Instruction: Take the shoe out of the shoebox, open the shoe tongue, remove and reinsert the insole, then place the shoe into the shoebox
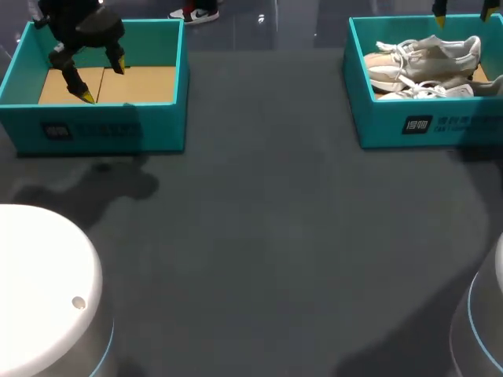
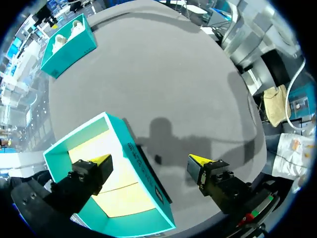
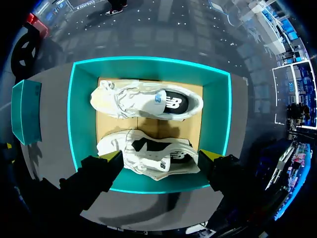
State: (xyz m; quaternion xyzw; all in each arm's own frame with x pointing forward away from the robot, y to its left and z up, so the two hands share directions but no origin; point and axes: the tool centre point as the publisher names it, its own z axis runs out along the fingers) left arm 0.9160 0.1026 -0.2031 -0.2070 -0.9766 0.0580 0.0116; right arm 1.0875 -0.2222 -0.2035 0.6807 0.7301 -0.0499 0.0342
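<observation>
A teal shoebox (image 1: 440, 126) stands at the table's back right with two white sneakers in it, one (image 1: 428, 53) behind the other (image 1: 428, 90). My right gripper (image 1: 464, 9) hangs open above this box, only its yellow tips showing at the head view's edge. From the right wrist, the open gripper (image 3: 161, 155) is over the nearer sneaker (image 3: 153, 151), apart from it; the second sneaker (image 3: 148, 99) lies ahead in the shoebox (image 3: 81, 119). My left gripper (image 1: 102, 82) is open over a second teal box (image 1: 102, 126).
The second box (image 2: 143, 168) holds only its bare cardboard floor and sits at the back left, under the open left gripper (image 2: 151, 159). Dark grey table top (image 1: 259, 204) stretches between the boxes. White round arm bases (image 1: 39, 290) stand at the front corners.
</observation>
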